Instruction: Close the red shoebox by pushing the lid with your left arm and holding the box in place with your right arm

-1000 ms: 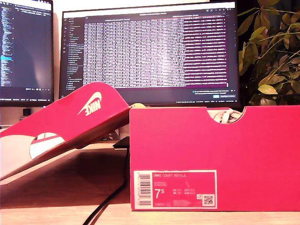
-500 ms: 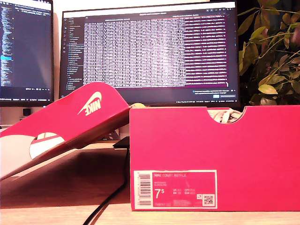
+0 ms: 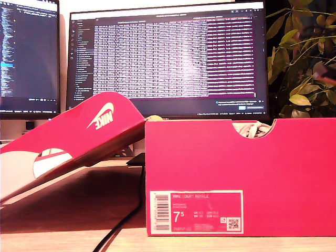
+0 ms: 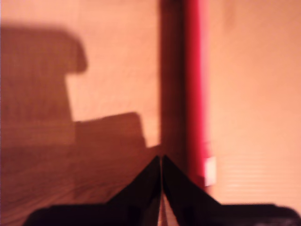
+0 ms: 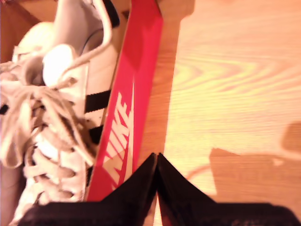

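Note:
The red shoebox (image 3: 241,168) stands on the wooden table (image 3: 79,205) at the exterior view's right. Its lid (image 3: 79,136) is open and leans down toward the exterior view's left. No arm shows in the exterior view. In the second wrist view, my second gripper (image 5: 156,156) is shut with nothing in it, its tips just outside the box's logo-printed red wall (image 5: 134,94). White shoes (image 5: 61,94) lie inside. My first gripper (image 4: 161,159) is shut and empty over the wood, beside a blurred red edge (image 4: 194,84); I cannot tell whether that edge belongs to the box or the lid.
Two monitors (image 3: 168,58) stand behind the box and a leafy plant (image 3: 304,58) fills the exterior view's right. A black cable (image 3: 131,210) runs over the table between lid and box. Bare wood (image 5: 235,70) lies beside the box wall.

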You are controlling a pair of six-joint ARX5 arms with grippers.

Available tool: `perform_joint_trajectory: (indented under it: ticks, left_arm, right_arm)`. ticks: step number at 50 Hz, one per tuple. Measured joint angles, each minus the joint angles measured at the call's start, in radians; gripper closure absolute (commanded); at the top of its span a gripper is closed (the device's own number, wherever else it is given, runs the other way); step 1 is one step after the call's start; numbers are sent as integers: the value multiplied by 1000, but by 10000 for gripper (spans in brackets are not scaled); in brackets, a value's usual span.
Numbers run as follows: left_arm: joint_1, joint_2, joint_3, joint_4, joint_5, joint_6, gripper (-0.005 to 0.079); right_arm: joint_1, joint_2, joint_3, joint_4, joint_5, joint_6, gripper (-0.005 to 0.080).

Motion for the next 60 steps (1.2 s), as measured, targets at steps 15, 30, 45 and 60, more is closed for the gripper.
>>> perform_joint_trajectory:
  ticks: [15, 30, 45, 60]
  left_arm:
    - [0, 74, 0, 1, 84, 6, 761]
    - [0, 85, 0, 5, 135, 6, 761]
    - [11, 85, 9, 22, 193, 3, 761]
    - [21, 85, 89, -51, 266, 3, 761]
  right_arm:
    - [3, 84, 0, 36, -69, 0, 764]
    - [95, 174, 0, 121, -77, 25, 764]
    - [140, 189, 0, 158, -58, 28, 764]
    - [139, 190, 0, 162, -54, 30, 764]
